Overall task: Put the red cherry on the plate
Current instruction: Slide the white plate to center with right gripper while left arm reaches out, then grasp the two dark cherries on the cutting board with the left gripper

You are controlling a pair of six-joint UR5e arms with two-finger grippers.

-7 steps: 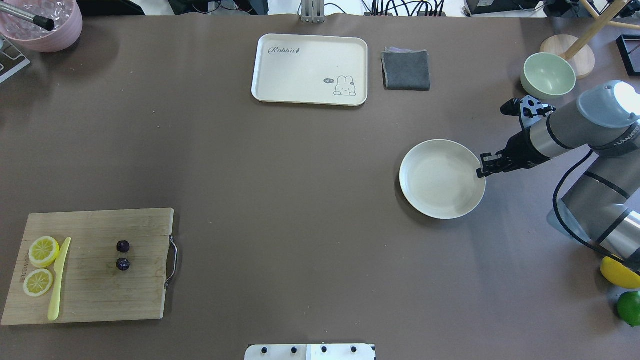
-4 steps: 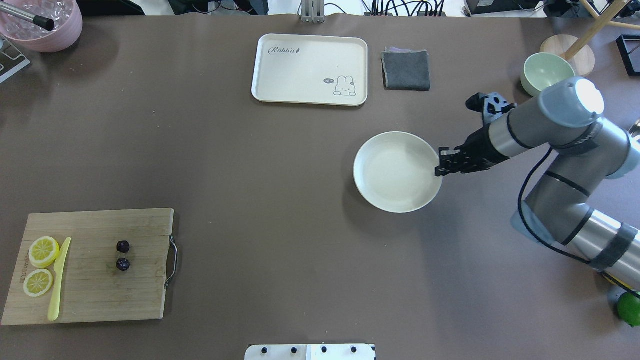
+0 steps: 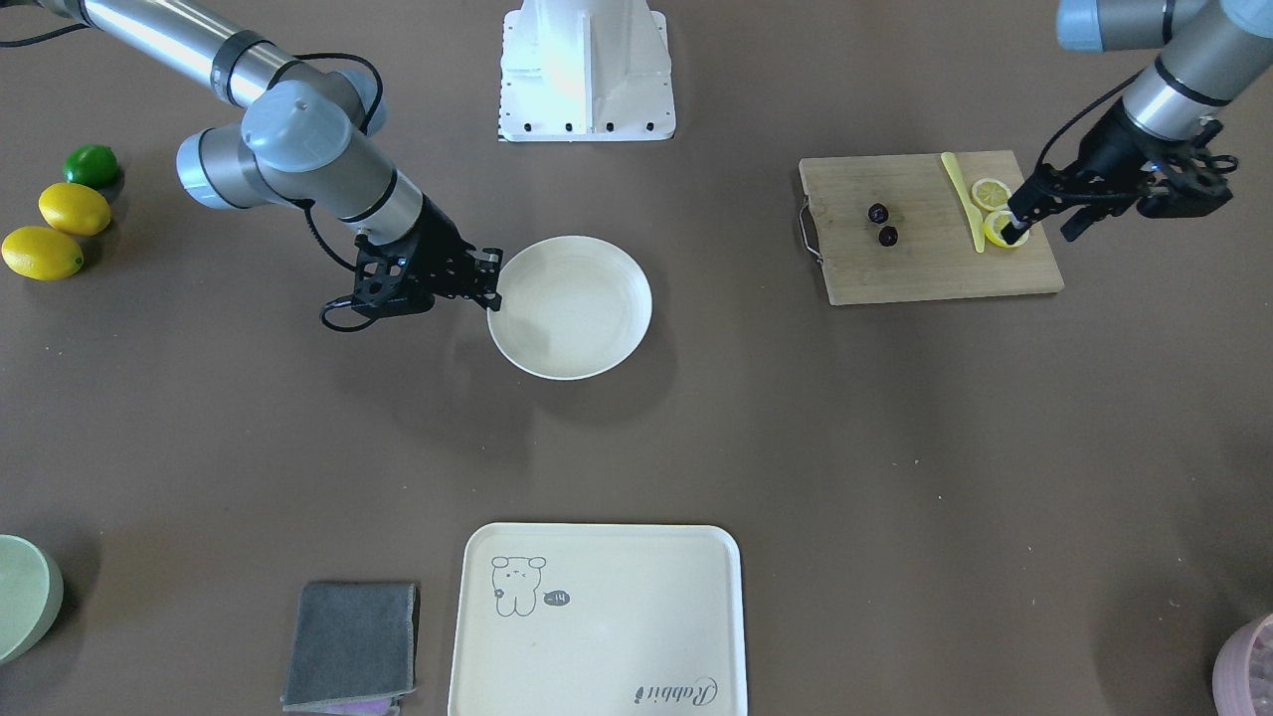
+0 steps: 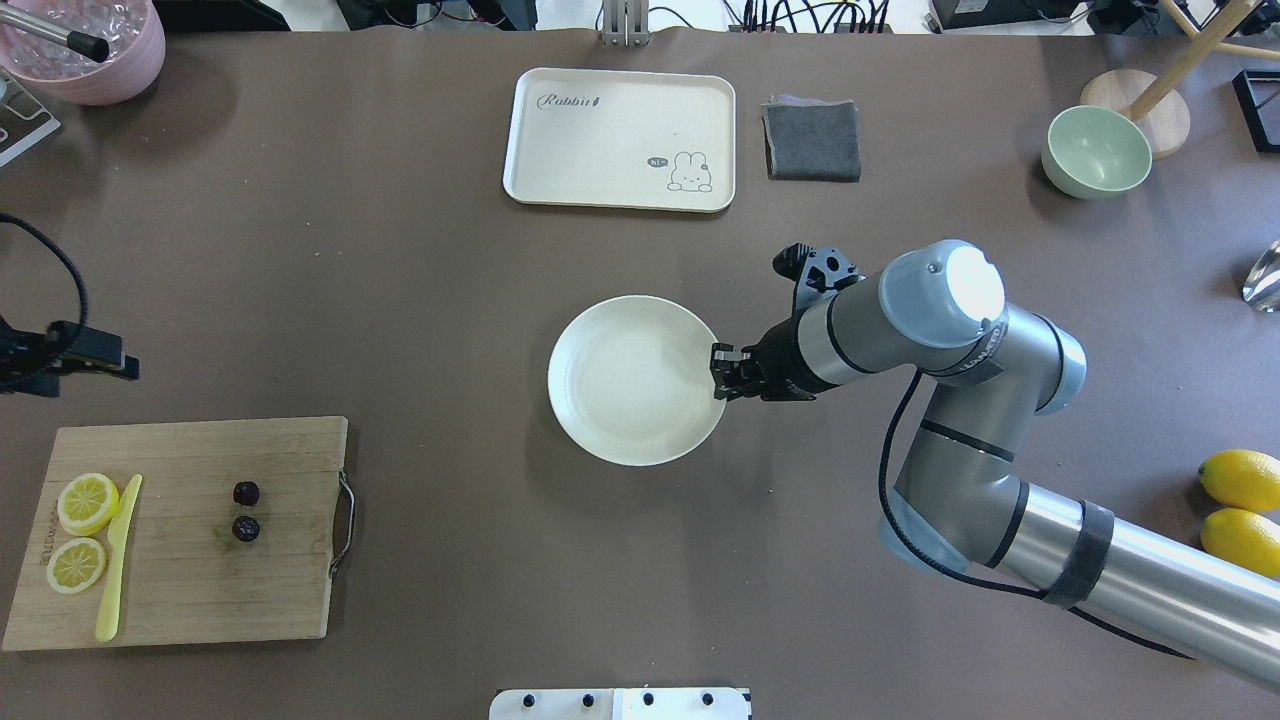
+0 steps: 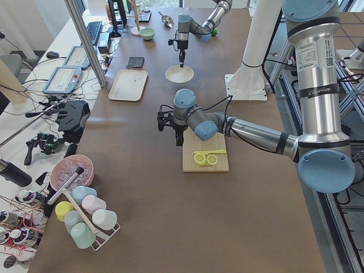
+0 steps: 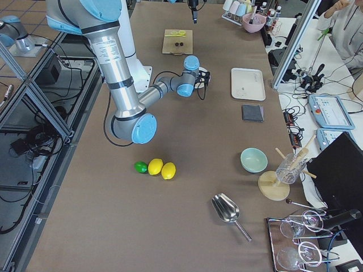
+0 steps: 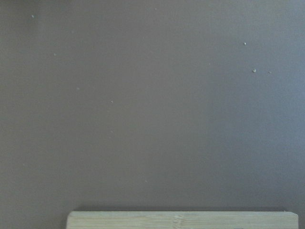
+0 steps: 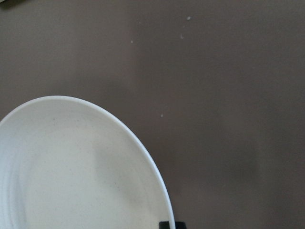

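On the board (image 4: 200, 580), at the left end of the table (image 4: 420, 300), the cherry (image 4: 246, 528) lies near the middle, well apart from the plate (image 4: 620, 400) at mid-table. The right gripper (image 4: 722, 372) is clamped on the plate's rim. The left gripper (image 3: 1039, 236) hovers by the board, jaws apart.

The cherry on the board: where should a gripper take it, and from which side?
Take one berry of the cherry across its round middle, coming straight down from above. Both berries lie flat and apart on the board with bare wood around them, so fingers fit on either side. The stem barely shows and is probably too thin to pinch. A sideways approach would likely roll the berry.
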